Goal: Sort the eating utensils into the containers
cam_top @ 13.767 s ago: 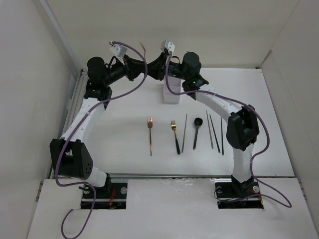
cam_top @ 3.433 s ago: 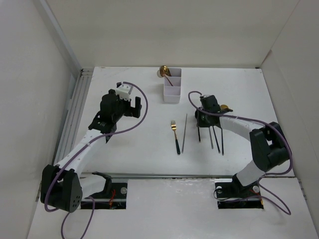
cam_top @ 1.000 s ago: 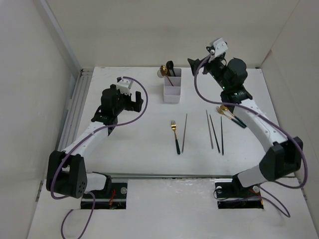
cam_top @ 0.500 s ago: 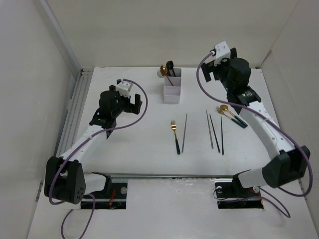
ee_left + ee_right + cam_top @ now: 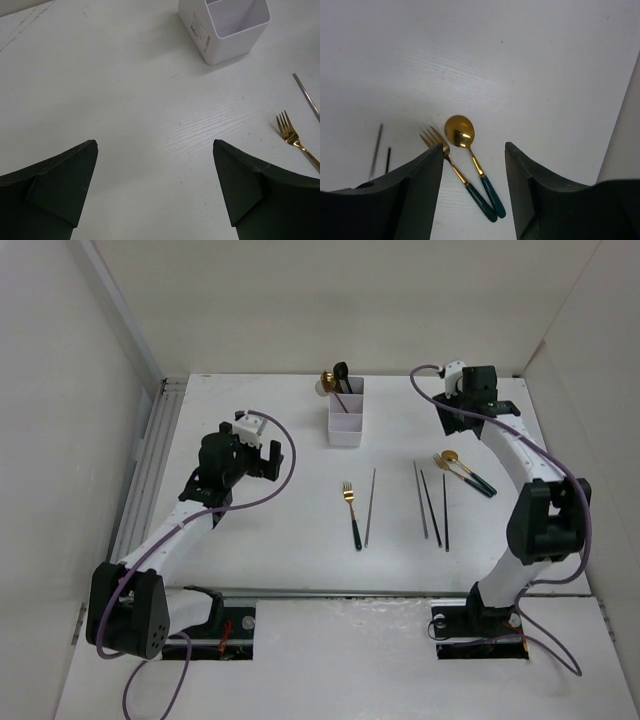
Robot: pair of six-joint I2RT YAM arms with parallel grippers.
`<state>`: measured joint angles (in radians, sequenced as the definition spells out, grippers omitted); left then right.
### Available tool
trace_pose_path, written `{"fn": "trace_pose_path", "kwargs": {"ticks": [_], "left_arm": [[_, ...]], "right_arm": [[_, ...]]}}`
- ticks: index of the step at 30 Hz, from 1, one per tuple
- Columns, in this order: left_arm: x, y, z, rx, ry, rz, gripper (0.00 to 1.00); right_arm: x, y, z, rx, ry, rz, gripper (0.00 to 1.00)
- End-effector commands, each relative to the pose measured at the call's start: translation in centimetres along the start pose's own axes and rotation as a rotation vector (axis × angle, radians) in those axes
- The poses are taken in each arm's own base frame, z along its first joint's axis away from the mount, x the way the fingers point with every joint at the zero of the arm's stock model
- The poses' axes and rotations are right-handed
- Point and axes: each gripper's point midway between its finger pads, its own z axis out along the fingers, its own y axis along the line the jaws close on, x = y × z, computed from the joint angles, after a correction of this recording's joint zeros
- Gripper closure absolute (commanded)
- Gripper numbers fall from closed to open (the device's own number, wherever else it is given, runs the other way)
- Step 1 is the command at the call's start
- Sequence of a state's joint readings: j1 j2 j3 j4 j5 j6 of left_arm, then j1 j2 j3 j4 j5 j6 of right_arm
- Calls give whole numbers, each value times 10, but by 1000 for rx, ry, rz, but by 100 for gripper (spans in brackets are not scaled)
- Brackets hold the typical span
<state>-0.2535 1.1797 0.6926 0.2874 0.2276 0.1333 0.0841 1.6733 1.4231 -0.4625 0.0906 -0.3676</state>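
While both arms hang over the table [image 5: 260, 540], the white organiser [image 5: 345, 422] stands at its far middle. A gold spoon [image 5: 327, 380] and a black spoon [image 5: 341, 369] stand upright in, as it seems, the middle and the farthest compartment respectively. The left end effector [image 5: 155, 145] is wide apart and holds nothing. The right end effector [image 5: 473, 146] is also apart, above a green-handled spoon [image 5: 459, 131] and fork [image 5: 434, 138]. Some seconds ago the black spoon was on the table; half a second ago the right arm was higher.
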Motion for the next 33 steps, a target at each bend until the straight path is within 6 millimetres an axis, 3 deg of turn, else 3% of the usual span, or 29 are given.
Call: {"fn": "trace_pose_path", "kwargs": {"ticks": [1, 2, 3, 5, 9, 15, 19, 27, 33], "left_arm": [[-18, 2, -7, -10, -75, 29, 0], [-18, 4, -7, -19, -75, 28, 0], [-18, 4, -7, -19, -75, 28, 0], [-18, 4, -7, -19, -75, 37, 0], [-14, 6, -5, -27, -64, 35, 0], [-12, 6, -1, -27, -63, 35, 0], [-15, 7, 1, -28, -65, 35, 0], [-12, 7, 3, -27, -56, 34, 0], [-9, 7, 5, -26, -47, 32, 0]], "right_arm": [[47, -12, 17, -47, 179, -7, 43], [64, -14, 19, -74, 232, -5, 46], [69, -16, 22, -76, 252, 2, 48], [89, -18, 26, -91, 307, -10, 45], [111, -22, 30, -69, 372, -34, 44], [124, -19, 43, -102, 388, -20, 46], [143, -16, 53, -122, 443, -12, 48], [175, -14, 49, -121, 526, 11, 52], [188, -10, 47, -131, 554, 40, 53]]}}
